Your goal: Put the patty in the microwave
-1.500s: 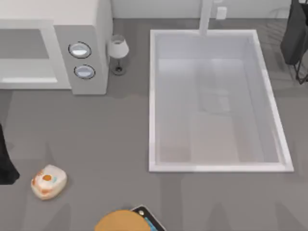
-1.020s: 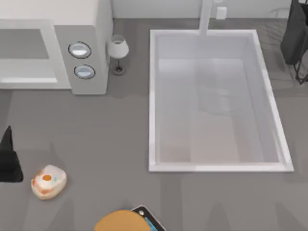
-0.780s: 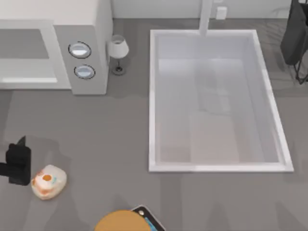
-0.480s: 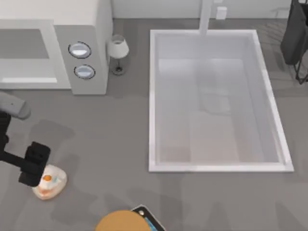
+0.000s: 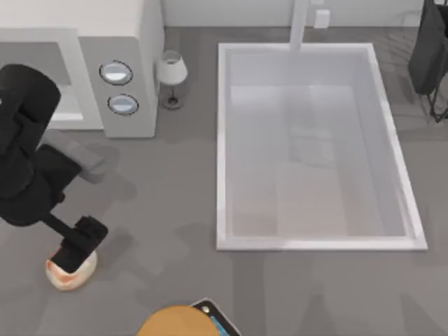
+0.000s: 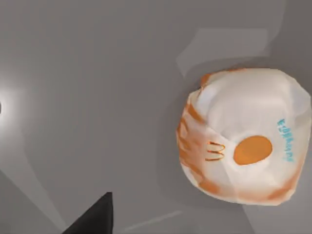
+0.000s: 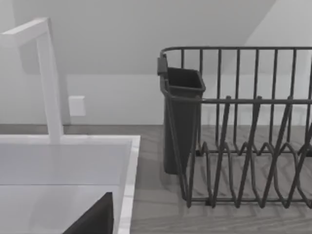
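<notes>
The patty [image 5: 64,276] lies near the table's front left corner, mostly covered from above by my left gripper [image 5: 75,246]. In the left wrist view the patty [image 6: 243,161] shows its whitish face with the orange centre spot upward, resting flat on the grey table, with the gripper hovering over it and not touching. The microwave [image 5: 77,70] stands at the back left, its two silver-blue dials [image 5: 116,73] facing forward. My left arm stretches from in front of the microwave down to the patty. My right arm [image 5: 428,49] is parked out of the top view, facing the sink and the dish rack.
A small white-shaded lamp [image 5: 171,75] stands right of the microwave. A large white sink [image 5: 222,147] with a faucet [image 5: 301,24] takes the table's right half. A big tan disc [image 5: 175,323] and a flat dark device [image 5: 214,319] sit at the front edge. A dark dish rack [image 7: 243,131] stands at the back right.
My left arm has swung in from the left edge toward the right and front, and its gripper now sits over the patty. The patty and the right arm have not moved.
</notes>
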Action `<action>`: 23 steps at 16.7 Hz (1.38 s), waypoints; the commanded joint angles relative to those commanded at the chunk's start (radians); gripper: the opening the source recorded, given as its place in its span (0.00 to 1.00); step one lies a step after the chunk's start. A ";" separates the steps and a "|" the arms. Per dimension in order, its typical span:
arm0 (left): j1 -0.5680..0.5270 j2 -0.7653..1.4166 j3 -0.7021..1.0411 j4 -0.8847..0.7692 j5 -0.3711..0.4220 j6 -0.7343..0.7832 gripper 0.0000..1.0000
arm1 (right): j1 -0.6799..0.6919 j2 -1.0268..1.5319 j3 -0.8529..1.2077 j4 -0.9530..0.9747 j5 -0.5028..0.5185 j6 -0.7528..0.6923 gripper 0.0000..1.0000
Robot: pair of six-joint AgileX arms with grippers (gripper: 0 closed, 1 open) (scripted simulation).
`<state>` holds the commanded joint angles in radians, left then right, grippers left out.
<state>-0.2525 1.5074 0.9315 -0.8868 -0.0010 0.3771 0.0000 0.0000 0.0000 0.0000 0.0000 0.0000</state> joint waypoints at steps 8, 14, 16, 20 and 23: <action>-0.020 0.113 0.072 -0.068 0.000 0.029 1.00 | 0.000 0.000 0.000 0.000 0.000 0.000 1.00; -0.017 0.171 0.011 0.049 0.000 0.032 1.00 | 0.000 0.000 0.000 0.000 0.000 0.000 1.00; -0.017 0.216 -0.032 0.148 0.000 0.033 1.00 | 0.000 0.000 0.000 0.000 0.000 0.000 1.00; -0.017 0.283 -0.096 0.271 0.000 0.034 1.00 | 0.000 0.000 0.000 0.000 0.000 0.000 1.00; -0.017 0.286 -0.099 0.275 0.000 0.035 1.00 | 0.000 0.000 0.000 0.000 0.000 0.000 1.00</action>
<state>-0.2696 1.7936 0.8329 -0.6114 -0.0007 0.4116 0.0000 0.0000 0.0000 0.0000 0.0000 0.0000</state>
